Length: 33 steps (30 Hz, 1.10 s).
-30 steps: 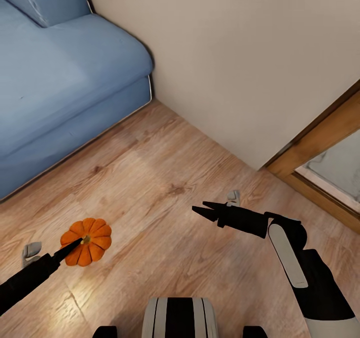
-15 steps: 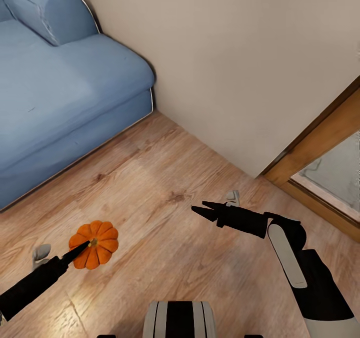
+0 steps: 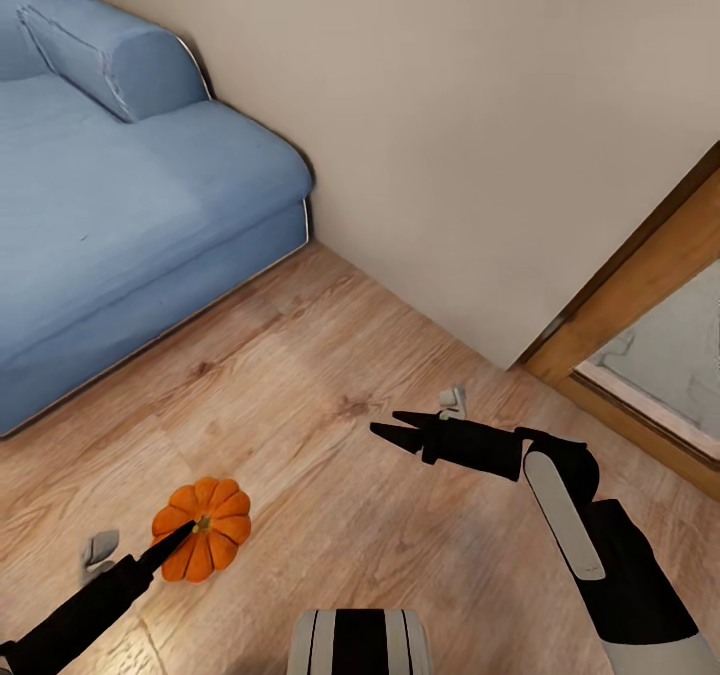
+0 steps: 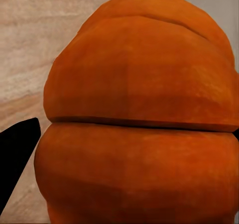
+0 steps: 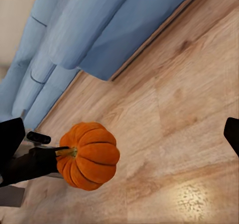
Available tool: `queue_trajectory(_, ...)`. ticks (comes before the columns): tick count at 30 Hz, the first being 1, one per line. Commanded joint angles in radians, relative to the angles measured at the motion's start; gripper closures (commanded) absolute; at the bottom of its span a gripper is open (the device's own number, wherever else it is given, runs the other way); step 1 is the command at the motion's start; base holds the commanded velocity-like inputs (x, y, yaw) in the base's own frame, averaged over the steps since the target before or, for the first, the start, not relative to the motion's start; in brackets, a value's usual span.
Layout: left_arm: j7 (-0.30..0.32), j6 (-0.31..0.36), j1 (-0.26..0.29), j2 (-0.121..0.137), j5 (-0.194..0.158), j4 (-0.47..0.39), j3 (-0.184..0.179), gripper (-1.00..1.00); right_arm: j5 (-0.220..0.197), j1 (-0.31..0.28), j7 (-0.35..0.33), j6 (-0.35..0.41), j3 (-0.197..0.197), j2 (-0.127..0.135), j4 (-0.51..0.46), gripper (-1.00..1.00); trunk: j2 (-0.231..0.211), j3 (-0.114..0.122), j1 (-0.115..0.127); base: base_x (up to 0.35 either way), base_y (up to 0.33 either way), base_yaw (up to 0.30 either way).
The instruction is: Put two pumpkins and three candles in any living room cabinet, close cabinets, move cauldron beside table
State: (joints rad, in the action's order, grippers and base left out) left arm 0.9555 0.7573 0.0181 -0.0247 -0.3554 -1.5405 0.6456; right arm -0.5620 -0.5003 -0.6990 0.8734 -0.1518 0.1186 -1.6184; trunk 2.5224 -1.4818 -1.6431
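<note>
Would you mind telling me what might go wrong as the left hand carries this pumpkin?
1. The left hand holds the pumpkin across its body with the fingers wide apart, so it might slip.
2. The sofa stands on the floor beyond the left arm and might get knocked.

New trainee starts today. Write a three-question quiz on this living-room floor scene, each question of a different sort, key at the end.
1. True or false: the pumpkin lies on the blue sofa.
2. In the head view, which small thing shows just beyond the right claw?
A. a grey part of the right arm
B. a black cauldron
C. a second pumpkin
3. Fill in: the pumpkin's stem is at the tip of the ____ claw.

Key:
1. False; it is over the floor, clear of the sofa.
2. A.
3. Left.
</note>
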Motion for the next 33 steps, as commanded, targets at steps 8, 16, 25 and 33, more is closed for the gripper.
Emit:
queue_trajectory(8, 0.003, -0.056, -0.040, -0.004, -0.009, 0.019, -0.003, 1.00, 0.001, 0.000, 0.002, -0.009, -0.046, -0.004, 0.000, -1.00, -0.001, 0.016, 0.002, 0.000, 0.000, 0.000)
queue_trajectory(16, 0.004, -0.100, -0.045, -0.004, -0.008, 0.036, -0.003, 1.00, 0.002, -0.001, 0.028, -0.010, -0.064, -0.022, 0.000, -1.00, -0.001, 0.015, 0.002, 0.000, 0.000, 0.167)
queue_trajectory(25, 0.005, -0.105, -0.047, -0.004, -0.009, 0.035, 0.001, 1.00, 0.001, -0.002, 0.103, -0.010, -0.117, -0.026, 0.000, -1.00, -0.001, 0.013, 0.002, -0.184, -0.119, 0.284)
queue_trajectory(33, 0.001, -0.088, -0.059, -0.003, -0.038, 0.029, 0.008, 1.00, 0.001, -0.003, 0.111, -0.010, -0.123, -0.027, 0.000, -1.00, -0.001, 0.017, 0.002, -0.106, -0.069, 0.294)
